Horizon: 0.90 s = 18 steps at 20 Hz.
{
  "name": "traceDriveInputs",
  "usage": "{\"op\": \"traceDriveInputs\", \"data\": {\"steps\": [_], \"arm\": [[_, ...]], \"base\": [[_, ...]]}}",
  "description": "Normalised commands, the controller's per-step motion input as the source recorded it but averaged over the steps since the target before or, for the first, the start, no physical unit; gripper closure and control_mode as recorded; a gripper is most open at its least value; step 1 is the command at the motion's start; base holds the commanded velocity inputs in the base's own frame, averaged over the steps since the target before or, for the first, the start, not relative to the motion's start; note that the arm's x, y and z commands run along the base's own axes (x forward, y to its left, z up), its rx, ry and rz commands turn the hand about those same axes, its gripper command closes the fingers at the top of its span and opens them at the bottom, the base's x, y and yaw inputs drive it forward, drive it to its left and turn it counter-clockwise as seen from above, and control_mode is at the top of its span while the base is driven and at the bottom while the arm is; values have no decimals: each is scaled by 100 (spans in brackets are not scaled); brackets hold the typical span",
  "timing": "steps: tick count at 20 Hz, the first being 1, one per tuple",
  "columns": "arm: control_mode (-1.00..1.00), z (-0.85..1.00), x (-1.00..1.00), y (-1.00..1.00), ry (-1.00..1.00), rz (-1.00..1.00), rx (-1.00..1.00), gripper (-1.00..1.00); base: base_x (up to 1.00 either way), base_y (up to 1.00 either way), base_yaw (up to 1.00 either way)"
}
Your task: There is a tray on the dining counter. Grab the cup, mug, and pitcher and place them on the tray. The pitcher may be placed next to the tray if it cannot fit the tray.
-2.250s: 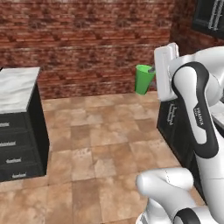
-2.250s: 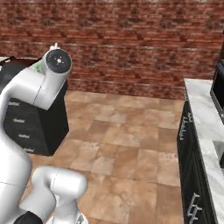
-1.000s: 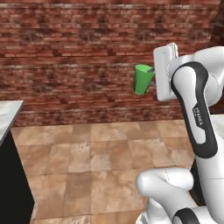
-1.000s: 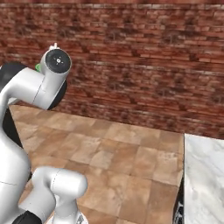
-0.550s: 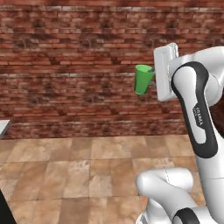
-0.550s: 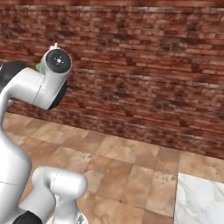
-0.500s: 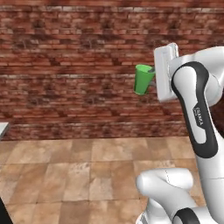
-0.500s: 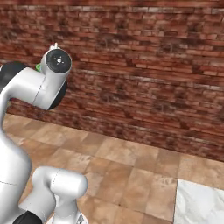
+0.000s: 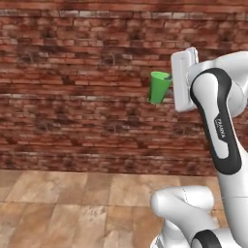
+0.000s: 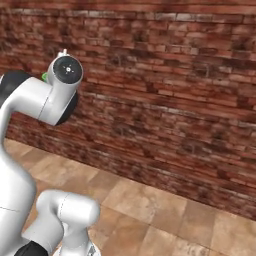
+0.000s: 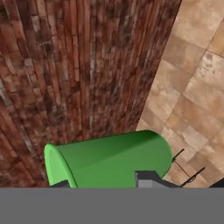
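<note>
A white robot arm's gripper [image 9: 168,83] pinches a bright green cup [image 9: 158,87], held high in the air before a brick wall [image 9: 72,87], above a tiled floor [image 9: 72,203].

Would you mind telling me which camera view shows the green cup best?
The hand view: the cup lies large across it, its rim and tapered side plain. The left base view shows the whole cup, small, held up by the gripper before the brick wall. The right base view gives a green sliver behind the arm.
</note>
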Motion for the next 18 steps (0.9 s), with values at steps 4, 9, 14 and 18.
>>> {"op": "traceDriveInputs", "data": {"steps": [4,9,14,18], "arm": [[100,0,0,0,0,0,0,100],[100,0,0,0,0,0,0,100],[100,0,0,0,0,0,0,100],[100,0,0,0,0,0,0,100]], "base": [[100,-19,39],[100,-13,53],[100,-29,59],[100,-35,63]]}}
